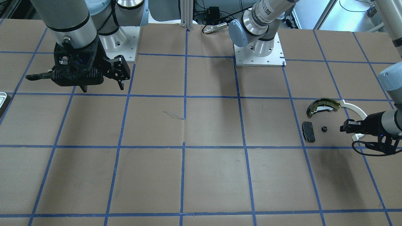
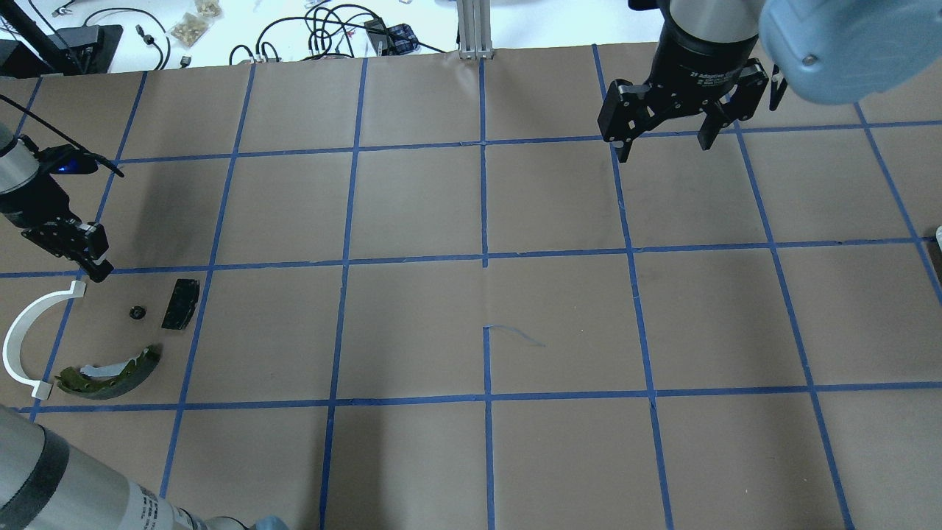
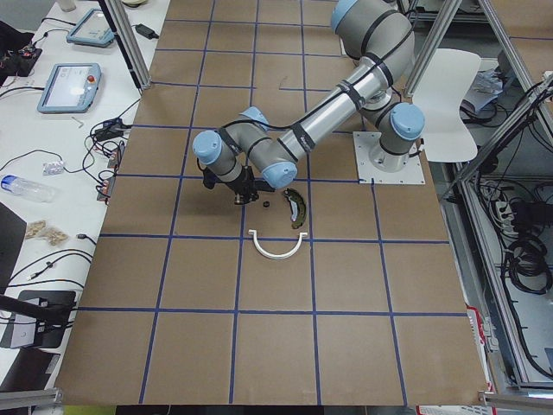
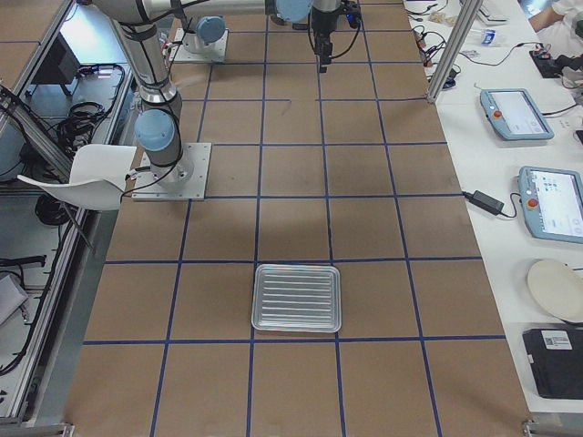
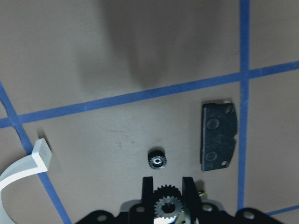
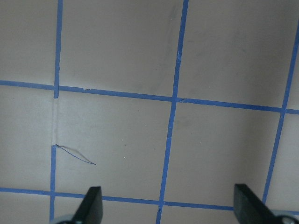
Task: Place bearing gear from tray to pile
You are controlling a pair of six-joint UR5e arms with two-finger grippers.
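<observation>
My left gripper (image 5: pixel 167 183) is shut on a small black bearing gear (image 5: pixel 164 204) and hangs over the pile's edge. On the paper just past its fingertips lies a second bearing gear (image 5: pixel 157 161) (image 2: pixel 136 312). Around it the pile holds a black pad (image 5: pixel 218 136) (image 2: pixel 181 303), an olive brake shoe (image 2: pixel 110 372) and a white plastic arc (image 2: pixel 18 338). The ridged tray (image 4: pixel 296 330) sits far off at the right end of the table and looks bare. My right gripper (image 2: pixel 662 146) hovers open over bare paper with nothing between its fingers.
Brown paper with a blue tape grid covers the table (image 2: pixel 486 324). Both arm bases (image 1: pixel 259 53) stand at the robot's edge. Cables and small items (image 2: pixel 331 33) lie beyond the far edge. Tablets (image 4: pixel 515 114) rest on the side bench.
</observation>
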